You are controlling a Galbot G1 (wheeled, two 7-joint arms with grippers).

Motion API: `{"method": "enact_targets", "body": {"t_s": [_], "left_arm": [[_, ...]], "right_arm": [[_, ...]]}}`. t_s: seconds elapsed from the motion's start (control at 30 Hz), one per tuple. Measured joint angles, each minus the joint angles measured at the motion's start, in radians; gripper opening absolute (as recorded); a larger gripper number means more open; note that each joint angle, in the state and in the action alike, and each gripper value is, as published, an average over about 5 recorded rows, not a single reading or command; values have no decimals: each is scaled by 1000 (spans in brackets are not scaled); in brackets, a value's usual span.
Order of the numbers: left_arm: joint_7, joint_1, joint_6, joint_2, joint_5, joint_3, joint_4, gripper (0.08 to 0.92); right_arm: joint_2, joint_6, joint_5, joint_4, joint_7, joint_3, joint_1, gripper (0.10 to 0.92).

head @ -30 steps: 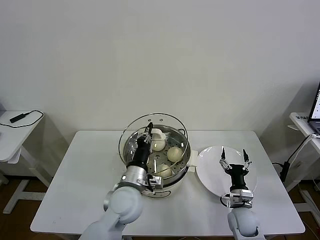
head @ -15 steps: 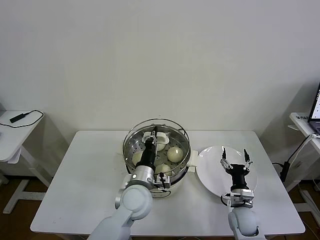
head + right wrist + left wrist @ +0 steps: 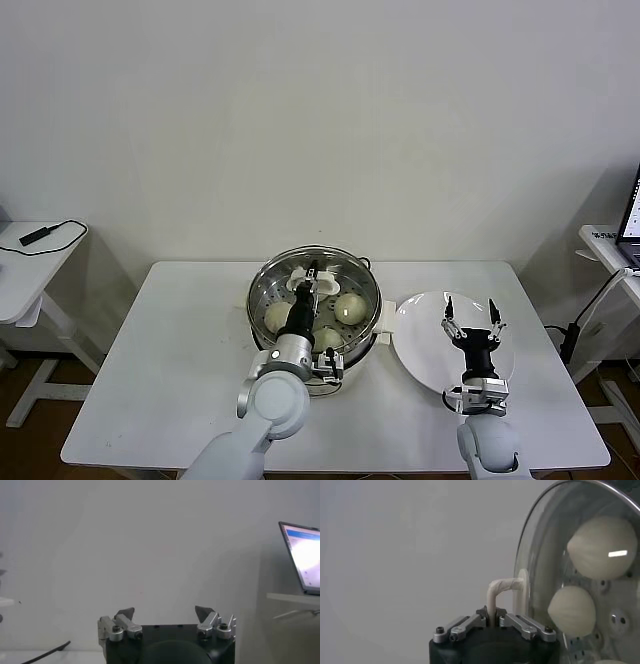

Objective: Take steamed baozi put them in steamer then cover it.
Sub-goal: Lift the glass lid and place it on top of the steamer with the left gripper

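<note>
On the white rectangular table point(image 3: 180, 350) stands the round shiny stainless-steel steamer point(image 3: 262, 300), with the small cream-white dome-shaped steamed baozi point(image 3: 349, 307) lying on its perforated tray. The round clear glass cover with a metal rim point(image 3: 300, 262) sits over the pot's mouth; from the head view it looks level with the rim, though whether it is fully seated all round is hard to tell. The left gripper point(image 3: 311, 280) reaches over the middle of the steamer with its fingers pinched tight on the cover's white rectangular handle point(image 3: 303, 287). In the left wrist view the same left gripper point(image 3: 492, 617) clamps the arched white handle point(image 3: 504, 587), and through the glass point(image 3: 540, 560) two of the buns point(image 3: 600, 547) show against the holed tray. The right gripper point(image 3: 470, 322) hangs above the flat white round plate point(image 3: 420, 345), just beside the steamer on the robot's right, its fingers spread wide and holding nothing; the right wrist view shows that gripper point(image 3: 165, 614) with its tips well apart.
</note>
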Motion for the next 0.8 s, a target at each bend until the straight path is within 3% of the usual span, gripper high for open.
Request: {"method": "enact_targets", "body": {"t_s": [0.8], "left_arm": [[5,10,-22,-2,26,3,23,195]], "right_arm": [[-3,1,-2,1,1,3,1,823]]}}
